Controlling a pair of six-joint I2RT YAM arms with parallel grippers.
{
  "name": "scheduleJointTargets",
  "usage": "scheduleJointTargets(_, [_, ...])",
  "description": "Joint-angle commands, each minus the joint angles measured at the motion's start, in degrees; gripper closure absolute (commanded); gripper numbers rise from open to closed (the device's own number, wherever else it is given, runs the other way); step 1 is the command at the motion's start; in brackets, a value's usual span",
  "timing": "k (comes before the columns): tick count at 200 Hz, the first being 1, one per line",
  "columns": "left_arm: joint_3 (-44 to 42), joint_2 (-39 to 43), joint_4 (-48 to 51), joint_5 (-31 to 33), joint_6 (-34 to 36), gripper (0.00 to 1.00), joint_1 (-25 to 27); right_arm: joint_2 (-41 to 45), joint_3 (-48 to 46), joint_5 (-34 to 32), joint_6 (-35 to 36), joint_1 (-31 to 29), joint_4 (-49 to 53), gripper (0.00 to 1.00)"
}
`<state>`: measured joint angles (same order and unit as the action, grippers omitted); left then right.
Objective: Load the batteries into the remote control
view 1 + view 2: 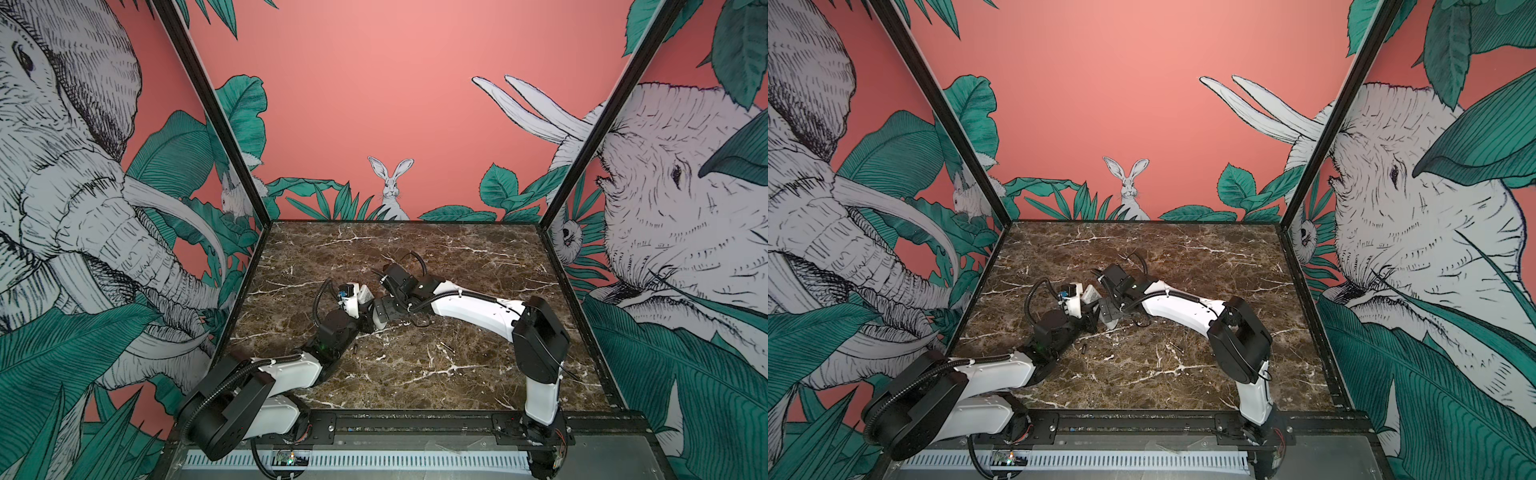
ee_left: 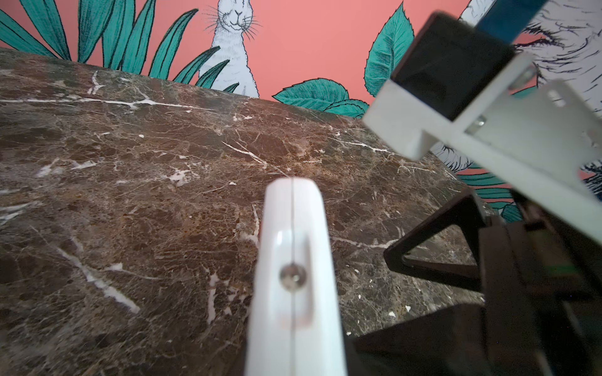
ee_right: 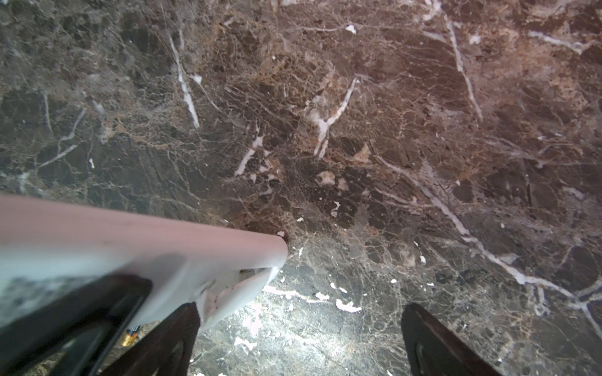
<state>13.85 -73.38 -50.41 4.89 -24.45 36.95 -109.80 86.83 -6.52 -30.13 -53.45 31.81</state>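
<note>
Remote control (image 2: 293, 260) sits clamped in left gripper (image 1: 367, 316); right gripper (image 3: 301, 307) alongside, jaws wide, holding nothing; battery (image 3: 132, 335) glimpsed near it.

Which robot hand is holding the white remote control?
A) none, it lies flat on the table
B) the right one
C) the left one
C: the left gripper is shut on the remote control, while the right gripper stands open beside it with nothing between its jaws.
</note>
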Motion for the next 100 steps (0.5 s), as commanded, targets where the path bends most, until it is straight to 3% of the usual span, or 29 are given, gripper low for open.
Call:
scheduleJointTargets(1, [-1.6, -0.2, 8.4, -2.1, 0.3, 1.00, 0.6, 1.2, -0.1, 0.1, 0.6, 0.4, -1.4, 0.03])
scheduleJointTargets(56, [-2.1, 0.8, 8.9, -2.0, 0.3, 1.00, 0.6, 2.5, -2.0, -0.2, 1.3, 0.4, -2.6, 0.03])
scheduleJointTargets(100, [-2.2, 0.9, 9.0, -2.3, 0.4, 1.00, 0.6, 9.7, -13.5, 3.8, 9.6, 0.5, -13.7, 0.04])
